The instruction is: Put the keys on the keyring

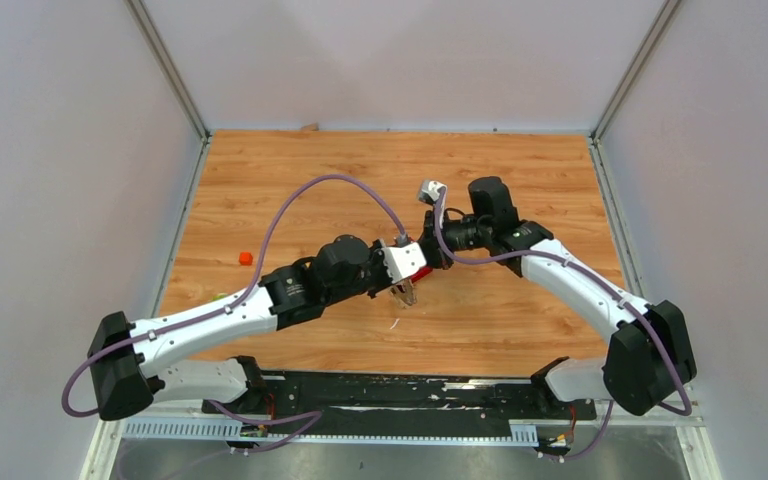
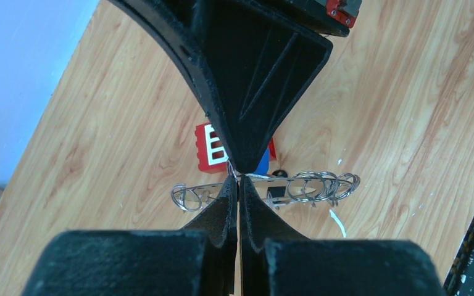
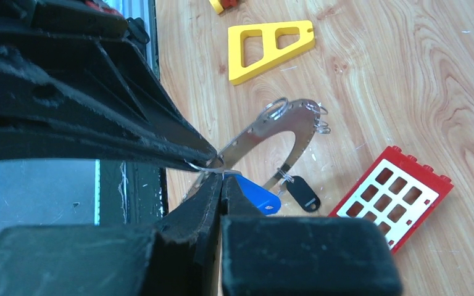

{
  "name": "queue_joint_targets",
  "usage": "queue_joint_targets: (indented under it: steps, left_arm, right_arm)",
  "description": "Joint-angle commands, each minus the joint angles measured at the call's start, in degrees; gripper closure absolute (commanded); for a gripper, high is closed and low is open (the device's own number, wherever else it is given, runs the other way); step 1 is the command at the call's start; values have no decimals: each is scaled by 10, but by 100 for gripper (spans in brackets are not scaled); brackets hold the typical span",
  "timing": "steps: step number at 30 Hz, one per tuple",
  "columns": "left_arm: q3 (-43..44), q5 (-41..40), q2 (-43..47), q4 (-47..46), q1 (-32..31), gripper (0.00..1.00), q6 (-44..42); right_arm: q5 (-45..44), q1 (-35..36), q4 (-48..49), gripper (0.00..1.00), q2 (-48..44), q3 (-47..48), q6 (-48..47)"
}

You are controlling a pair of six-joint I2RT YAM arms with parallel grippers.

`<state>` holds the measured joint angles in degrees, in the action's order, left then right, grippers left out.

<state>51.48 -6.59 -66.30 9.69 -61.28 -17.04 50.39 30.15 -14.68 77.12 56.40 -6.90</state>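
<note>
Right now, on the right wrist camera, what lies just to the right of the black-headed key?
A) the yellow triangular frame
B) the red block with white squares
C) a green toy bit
B: the red block with white squares lies immediately right of the black-headed key, while the yellow triangular frame sits much farther up the picture.

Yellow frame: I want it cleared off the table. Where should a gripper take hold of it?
Pinch one outer bar of the yellow frame, one finger through a cut-out, descending from above: it lies flat on the table, so probably only its narrow bars suit a pinch.
</note>
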Motion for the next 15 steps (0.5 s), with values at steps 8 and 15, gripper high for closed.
queue_joint_targets:
  steps: [8, 15]
  left_arm:
    - [-24, 154, 76, -62, 24, 100, -1]
    - [-29, 151, 77, -65, 27, 100, -5]
  right_arm:
    - [65, -36, 53, 100, -24, -16, -52]
    - [99, -37, 41, 100, -46, -18, -72]
